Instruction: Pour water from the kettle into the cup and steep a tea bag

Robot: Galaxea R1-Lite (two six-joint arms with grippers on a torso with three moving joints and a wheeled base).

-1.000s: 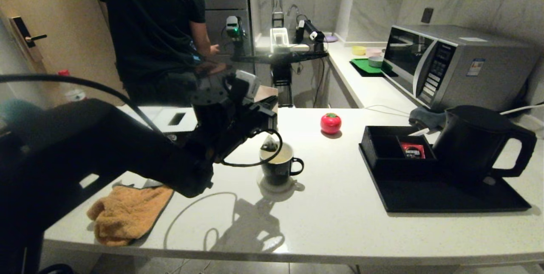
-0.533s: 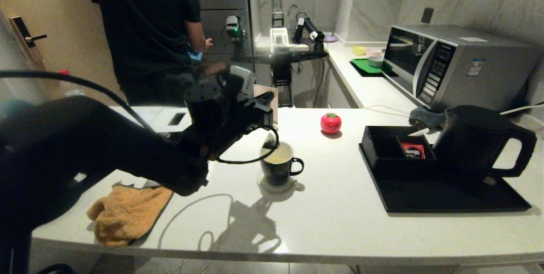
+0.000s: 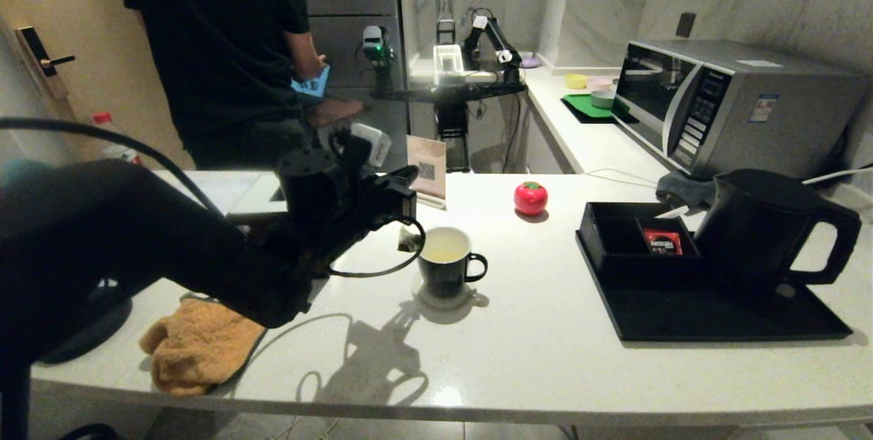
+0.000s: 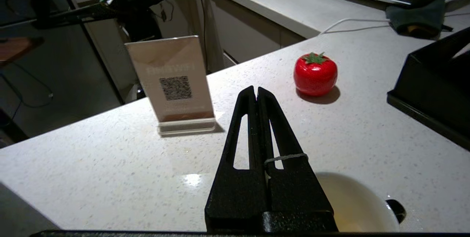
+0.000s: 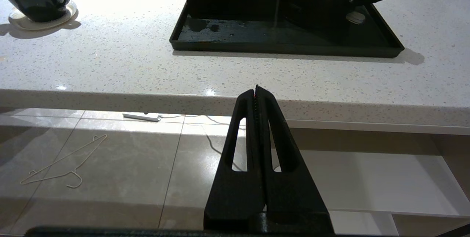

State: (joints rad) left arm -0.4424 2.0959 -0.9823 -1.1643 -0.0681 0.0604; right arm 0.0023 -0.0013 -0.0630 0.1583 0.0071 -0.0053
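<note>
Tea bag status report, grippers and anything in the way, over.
Left gripper shut on the string, tea bag dangling beside the cup, outside it. Right gripper shut, parked below the counter edge. Kettle on its tray. Nothing blocking.

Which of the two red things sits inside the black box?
The red square packet lies in a compartment of the black box on the tray. The tomato-shaped red object stands alone on the bare counter.

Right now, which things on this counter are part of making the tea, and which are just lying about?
Part of the job:
kettle
cup, holding pale water
tea bag, hanging from the shut left gripper beside the cup

Just lying about:
red tomato-shaped item
orange cloth
QR-code sign
red packet
microwave
</note>
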